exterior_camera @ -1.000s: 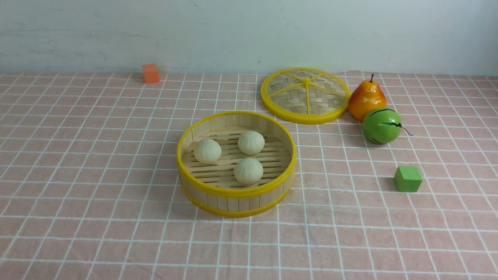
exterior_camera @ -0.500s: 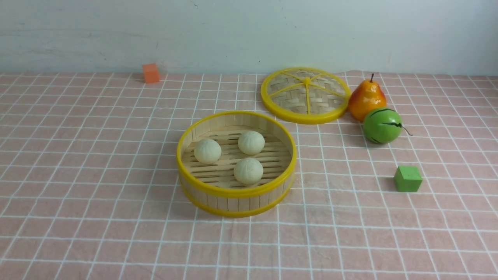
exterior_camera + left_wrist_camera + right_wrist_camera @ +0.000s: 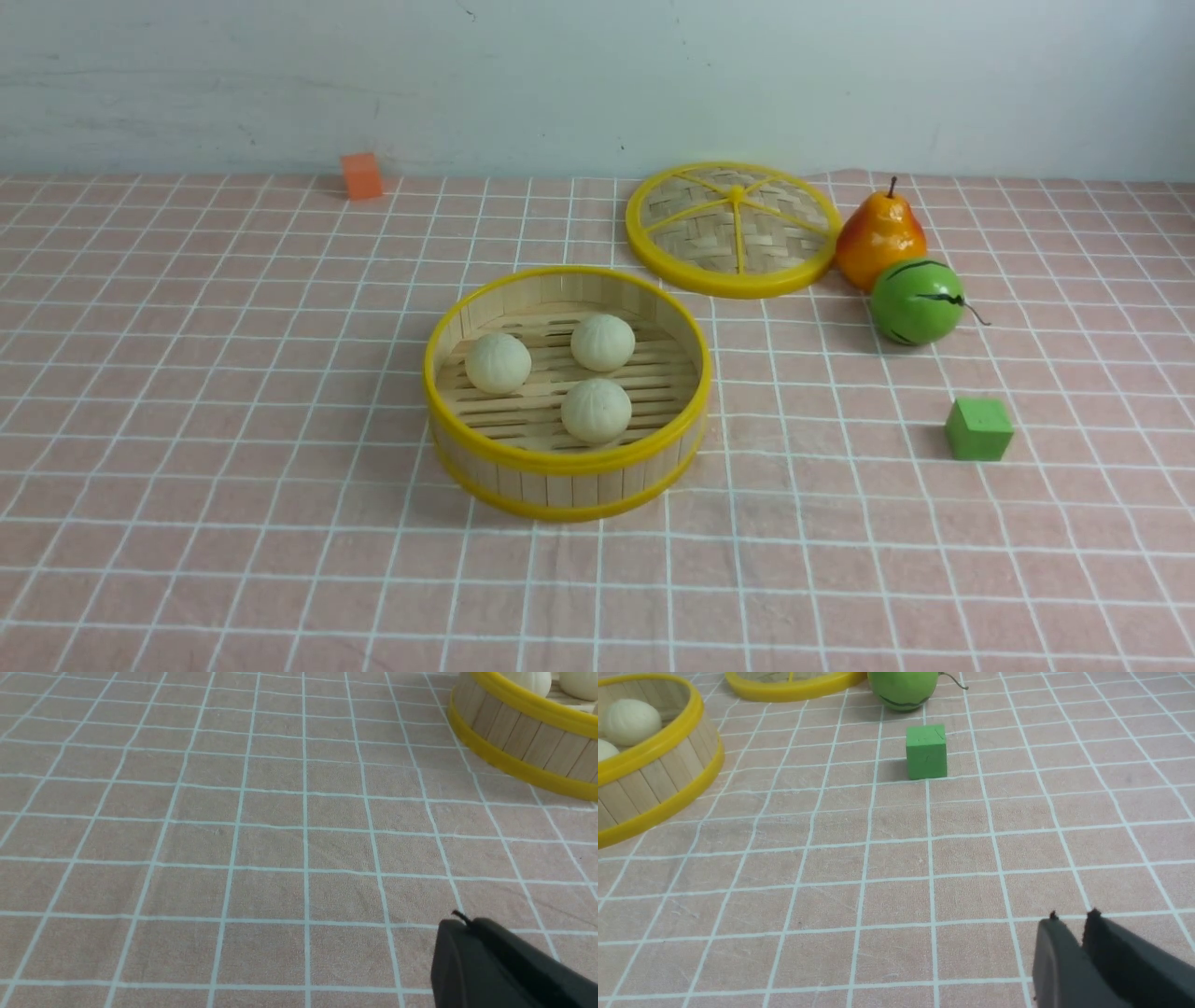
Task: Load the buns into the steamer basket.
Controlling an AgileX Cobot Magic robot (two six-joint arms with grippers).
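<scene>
**Steamer basket, loaded: three buns inside, arms clear**

Nothing has moved since the earlier frames; every item in the front view sits exactly where it did.

Item 1. Steamer basket [image 3: 567, 392]: centre of the frame, standing on the table [image 3: 187, 420], open at the top.

Item 2. Buns, three: one at the basket's left [image 3: 498, 363], one toward its upper middle [image 3: 602, 342], one nearest the camera [image 3: 596, 410]. All rest on the slatted floor, apart from each other and from the wall.

Item 3. Lid [image 3: 734, 229]: upper right of centre, lying flat, close behind the basket.

Item 4. Pear [image 3: 879, 237] and green striped ball [image 3: 916, 301]: right of the lid, seemingly touching one another.

Item 5. Green cube [image 3: 978, 429], right of the frame; orange cube [image 3: 362, 175], upper left, by the wall.

Item 6. Left gripper [image 3: 472, 938]: lower right corner of its wrist view, fingers together, empty, low over bare cloth.

Item 7. Right gripper [image 3: 1071, 933]: lower right corner of its wrist view, fingers slightly open, empty.

Status, judged: the placing step looks finished, no bun remaining outside. Next move calls for nothing beyond keeping both arms clear of the basket.
</scene>
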